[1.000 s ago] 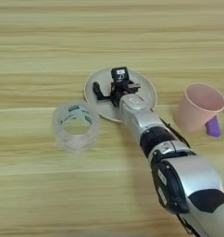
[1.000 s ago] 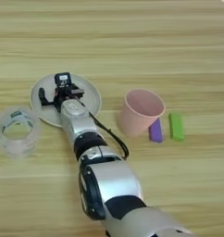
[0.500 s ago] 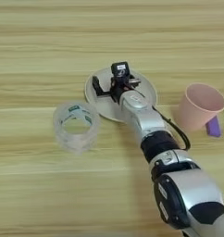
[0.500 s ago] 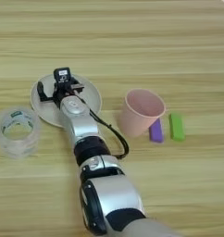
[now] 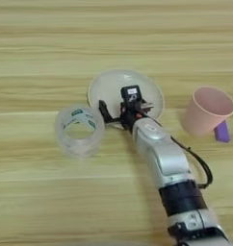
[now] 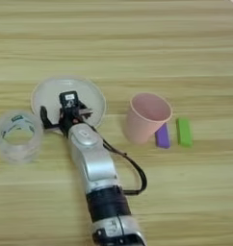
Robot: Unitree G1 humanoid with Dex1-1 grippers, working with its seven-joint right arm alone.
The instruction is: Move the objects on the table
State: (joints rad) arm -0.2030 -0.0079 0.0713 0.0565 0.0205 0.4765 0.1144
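Gripper (image 5: 119,104) over the plate (image 5: 109,86) near edge, black fingers spread and empty, tape roll (image 5: 80,130) just left of it, green block (image 6: 184,132) beside pink cup (image 6: 146,116), whole only in right eye view

table (image 5: 41,43) light wood, striped | tape roll (image 5: 80,130) clear, green print | plate (image 5: 109,86) pale | cup (image 6: 146,117) pink

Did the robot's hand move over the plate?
Yes. The gripper has slid toward the robot, from over the middle of the plate to its near edge. The plate stayed put.
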